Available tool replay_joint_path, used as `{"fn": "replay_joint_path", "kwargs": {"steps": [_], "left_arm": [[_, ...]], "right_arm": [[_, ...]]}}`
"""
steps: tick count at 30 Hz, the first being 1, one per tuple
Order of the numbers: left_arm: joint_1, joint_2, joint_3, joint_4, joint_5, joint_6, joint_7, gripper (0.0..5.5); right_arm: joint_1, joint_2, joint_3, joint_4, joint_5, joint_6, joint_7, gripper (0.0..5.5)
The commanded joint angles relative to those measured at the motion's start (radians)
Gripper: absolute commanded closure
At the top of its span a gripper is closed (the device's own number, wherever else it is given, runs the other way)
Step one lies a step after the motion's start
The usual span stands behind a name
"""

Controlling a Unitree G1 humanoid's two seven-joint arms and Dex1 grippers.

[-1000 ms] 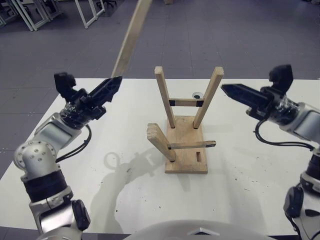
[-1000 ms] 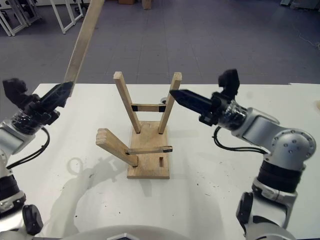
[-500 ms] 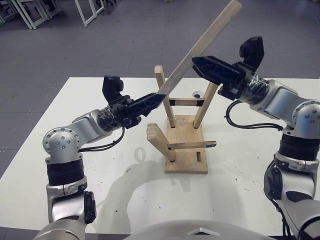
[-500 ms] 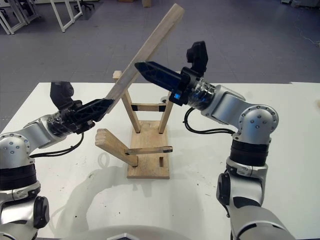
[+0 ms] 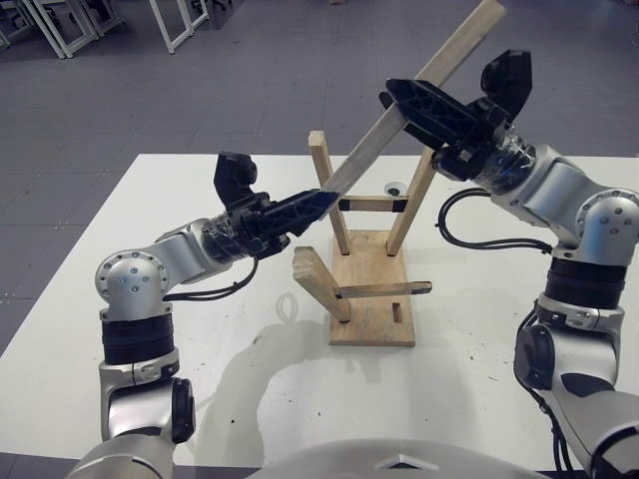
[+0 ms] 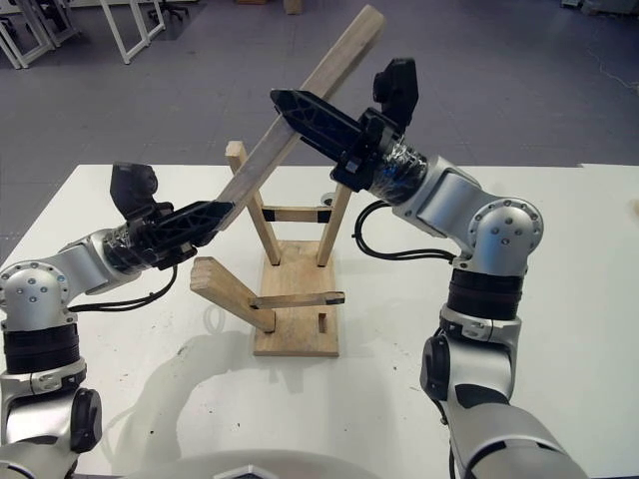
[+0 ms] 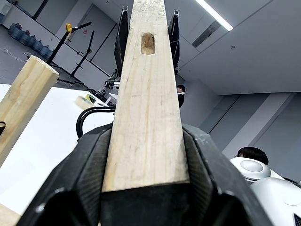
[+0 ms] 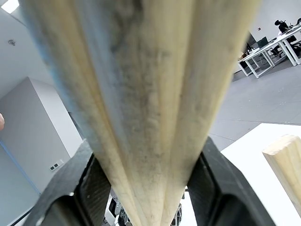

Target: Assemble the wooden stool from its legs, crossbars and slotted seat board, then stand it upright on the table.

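Right, the long pale wooden leg (image 5: 364, 152) slants in the air above the flat slotted wooden seat board (image 5: 364, 321), which lies on the white table (image 5: 479, 359). My left gripper (image 5: 324, 198) is clenched on its lower end, just left of the board; my right gripper (image 5: 391, 95) grasps it higher up, over the board's far end. Two upright wooden legs (image 5: 334, 215) joined by a thin crossbar (image 5: 369, 205) stand on the board, and a third leg (image 5: 319, 282) leans at its left edge.
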Motion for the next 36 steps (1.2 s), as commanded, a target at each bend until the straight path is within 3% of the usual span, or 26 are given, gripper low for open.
{"fn": "replay_joint_path", "kwargs": {"steps": [1,5,10,15,20,28,36], "left_arm": [[0.001,0.014,-0.009,0.013,0.031,-0.003,-0.010,3.10],[-0.021,0.005,0.019,0.046,0.028,-0.023,0.008,2.40],[-0.015,0.003,0.061,0.057,0.018,-0.055,0.043,1.64],[0.043,-0.002,0.104,0.022,0.010,-0.078,0.082,0.88],[0.130,-0.010,0.137,-0.036,0.009,-0.111,0.122,0.01],[0.197,-0.006,0.103,-0.066,0.104,-0.181,0.097,0.01],[0.214,-0.009,0.088,-0.060,0.118,-0.188,0.077,0.01]], "right_arm": [[-0.016,-0.007,-0.034,0.013,0.045,-0.010,0.011,3.46],[-0.017,-0.055,-0.045,0.038,-0.008,-0.013,0.050,3.46],[0.033,-0.170,-0.053,0.021,-0.198,-0.115,0.253,3.46],[0.202,-0.351,-0.059,0.031,-0.339,-0.132,0.511,3.46],[0.326,-0.430,-0.015,0.027,-0.522,-0.253,0.670,3.46],[0.539,-0.391,0.051,0.111,-0.737,-0.719,1.181,3.46],[0.521,-0.284,0.096,0.155,-0.813,-0.934,1.251,3.46]]}}
